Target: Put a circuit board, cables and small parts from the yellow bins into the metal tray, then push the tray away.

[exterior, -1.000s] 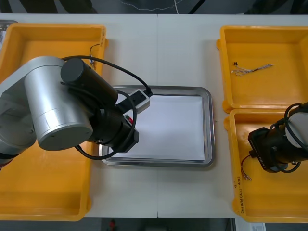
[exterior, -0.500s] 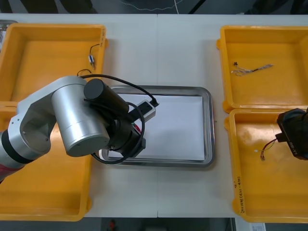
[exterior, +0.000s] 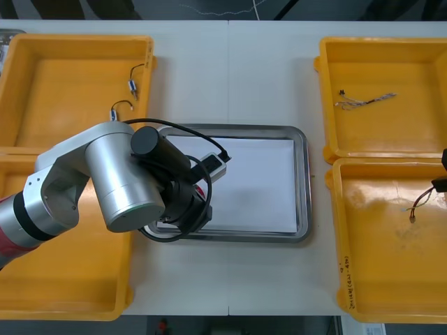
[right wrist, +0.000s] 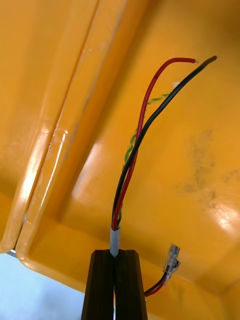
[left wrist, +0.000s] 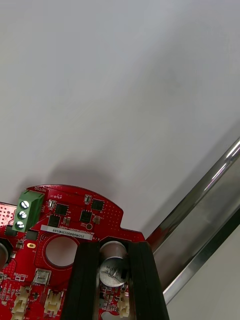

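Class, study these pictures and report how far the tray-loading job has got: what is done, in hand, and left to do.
Done: nothing looks released onto the metal tray yet. In hand: the left claw grips the red circuit board over the tray's white inside; the right claw grips a cable above the near-right yellow bin. Left: releasing both, adding the remaining items, pushing the tray away.

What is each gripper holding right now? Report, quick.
Left gripper: closed on the circuit board, over the tray.
Right gripper: closed on a red and black cable.
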{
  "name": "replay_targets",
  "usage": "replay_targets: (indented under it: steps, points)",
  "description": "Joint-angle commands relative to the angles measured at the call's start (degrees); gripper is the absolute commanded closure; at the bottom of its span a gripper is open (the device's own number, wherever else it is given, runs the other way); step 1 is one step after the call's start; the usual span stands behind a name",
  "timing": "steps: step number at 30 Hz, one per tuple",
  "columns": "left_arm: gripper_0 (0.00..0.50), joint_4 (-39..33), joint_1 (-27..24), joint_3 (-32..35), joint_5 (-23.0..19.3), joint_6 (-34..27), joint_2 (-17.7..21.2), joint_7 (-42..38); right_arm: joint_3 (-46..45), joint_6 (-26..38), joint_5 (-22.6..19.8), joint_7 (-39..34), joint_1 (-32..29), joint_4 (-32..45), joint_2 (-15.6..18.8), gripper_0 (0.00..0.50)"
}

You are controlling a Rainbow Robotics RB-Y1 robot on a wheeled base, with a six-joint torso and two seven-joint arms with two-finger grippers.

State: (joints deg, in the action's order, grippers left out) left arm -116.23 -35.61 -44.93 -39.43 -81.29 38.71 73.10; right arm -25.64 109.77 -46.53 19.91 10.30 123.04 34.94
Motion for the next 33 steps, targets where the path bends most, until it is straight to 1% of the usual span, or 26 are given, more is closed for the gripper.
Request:
replay_targets:
  steps: [1, 2, 3, 5, 9, 13, 15, 16, 17, 18, 19, 20, 24, 29, 33]
  points:
    - [0.499, 0.0, -2.1, -1.8, 0.7, 2.2, 0.3, -2.4, -3.4, 0.2, -5.5, 4.0, -2.5, 3.9, 6.7, 0.500]
    - [0.500, 0.2, -2.1, -2.1, 0.8, 2.5, 0.3, -2.4, -4.2, 0.2, -7.4, 4.4, -2.9, 4.0, 7.8, 0.500]
    - [0.500, 0.3, -2.1, -2.1, 0.9, 2.5, 0.4, -2.4, -4.4, 0.2, -8.5, 4.9, -3.1, 4.0, 8.4, 0.500]
    - [0.499, 0.8, -2.1, -2.2, 1.1, 2.5, 0.4, -2.4, -5.6, 0.2, -11.8, 8.1, -4.1, 4.1, 10.7, 0.500]
    - [0.498, 1.4, -2.1, -2.2, 1.3, 2.5, 0.7, -2.2, -8.1, 0.2, -16.6, 14.0, -6.1, 4.8, 13.8, 0.500]
    - [0.496, 1.4, -2.1, -2.2, 1.3, 2.5, 1.0, -2.1, -9.6, 0.2, -19.1, 18.9, -7.8, 7.2, 15.6, 0.500]
    - [0.494, 1.4, -2.2, -2.2, 1.2, 2.5, 1.2, -2.3, -10.0, 0.2, -19.7, 21.4, -8.5, 9.0, 15.8, 0.500]
    - [0.465, 1.3, -2.2, -2.2, 1.2, 2.5, 1.3, -2.4, -10.1, 0.2, -19.7, 23.2, -9.1, 10.3, 15.8, 0.500]
    - [0.281, 1.3, -2.2, -2.2, 1.2, 2.5, 1.3, -2.4, -10.2, 0.2, -19.6, 25.0, -9.4, 11.4, 15.8, 0.500]
    - [0.178, 1.3, -2.2, -2.1, 1.3, 2.5, 1.4, -2.4, -10.2, 0.2, -19.6, 25.8, -9.6, 12.0, 15.8, 0.500]
    - [0.030, 1.3, -2.3, -2.2, 1.4, 2.5, 1.4, -2.6, -10.2, 0.2, -19.7, 27.4, -9.9, 13.3, 15.8, 0.500]
    - [0.000, 1.3, -2.3, -2.1, 1.4, 2.5, 1.4, -2.7, -10.2, 0.2, -19.6, 29.0, -10.2, 14.5, 15.8, 0.500]
    - [0.000, 1.2, -2.4, -2.0, 1.3, 2.5, 1.4, -3.0, -9.7, 0.2, -19.4, 33.8, -10.6, 17.9, 15.8, 0.500]
    - [0.000, 0.7, -2.4, -1.2, 1.3, 2.3, 1.5, -3.4, -8.9, 0.2, -19.4, 41.9, -10.9, 20.8, 15.9, 0.500]
    - [0.000, -0.7, -2.4, 0.1, 0.8, 1.6, 1.5, -4.1, -7.5, 0.2, -19.5, 46.5, -10.8, 21.9, 17.2, 0.500]
